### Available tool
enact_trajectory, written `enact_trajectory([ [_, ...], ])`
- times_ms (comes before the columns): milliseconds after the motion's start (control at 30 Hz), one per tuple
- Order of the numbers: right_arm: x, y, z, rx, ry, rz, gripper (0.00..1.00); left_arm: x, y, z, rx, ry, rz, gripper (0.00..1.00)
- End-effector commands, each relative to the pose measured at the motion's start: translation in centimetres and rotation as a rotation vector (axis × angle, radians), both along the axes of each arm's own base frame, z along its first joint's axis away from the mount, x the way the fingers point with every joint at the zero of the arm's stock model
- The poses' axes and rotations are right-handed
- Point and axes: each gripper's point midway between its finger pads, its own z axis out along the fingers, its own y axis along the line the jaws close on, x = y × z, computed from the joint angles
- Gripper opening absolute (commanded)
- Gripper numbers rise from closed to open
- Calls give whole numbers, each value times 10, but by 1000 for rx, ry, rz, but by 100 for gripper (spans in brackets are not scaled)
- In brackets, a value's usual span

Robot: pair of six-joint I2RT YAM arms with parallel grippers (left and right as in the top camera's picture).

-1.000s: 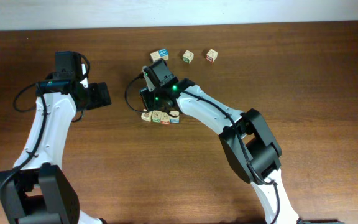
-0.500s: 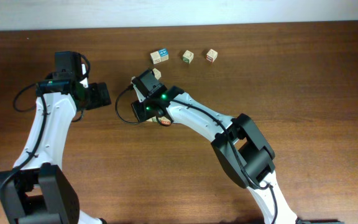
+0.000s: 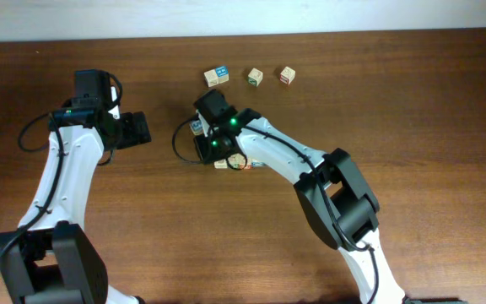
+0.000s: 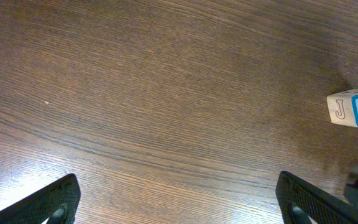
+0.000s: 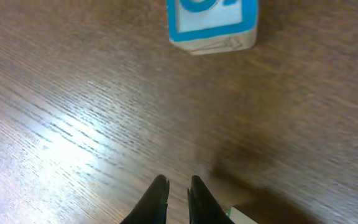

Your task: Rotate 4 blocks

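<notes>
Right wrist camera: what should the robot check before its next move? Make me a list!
1. Right gripper empty: ok, jaws nearly shut, nothing between.
2. Left gripper out of the way: ok, wide open above the brown wooden table.
3. Blue-and-cream wooden block ahead of the right gripper, not touching it: ok.
4. Far row of four small wooden cubes, the left two touching: ok.
5. Small pale wooden cubes under the right arm: cannot tell how they sit, mostly hidden.
</notes>
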Motion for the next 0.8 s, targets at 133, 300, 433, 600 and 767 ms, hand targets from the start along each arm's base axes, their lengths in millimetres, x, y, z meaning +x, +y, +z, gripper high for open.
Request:
enact_trajectory([
  [133,27,-9,80,36,-19,-45,50,4,0,3,0,-11,9,99],
  [300,47,-117,44,-181,95,-246,15,4,0,3,0,-11,9,99],
  [433,38,-129,12,-228,121,-258,4,4,0,3,0,-11,9,99],
  [600,24,-136,-8,-260,179,-271,4,4,0,3,0,-11,9,99],
  [767,17,-139,-9,-275,202,-268,4,4,0,3,0,-11,9,99],
])
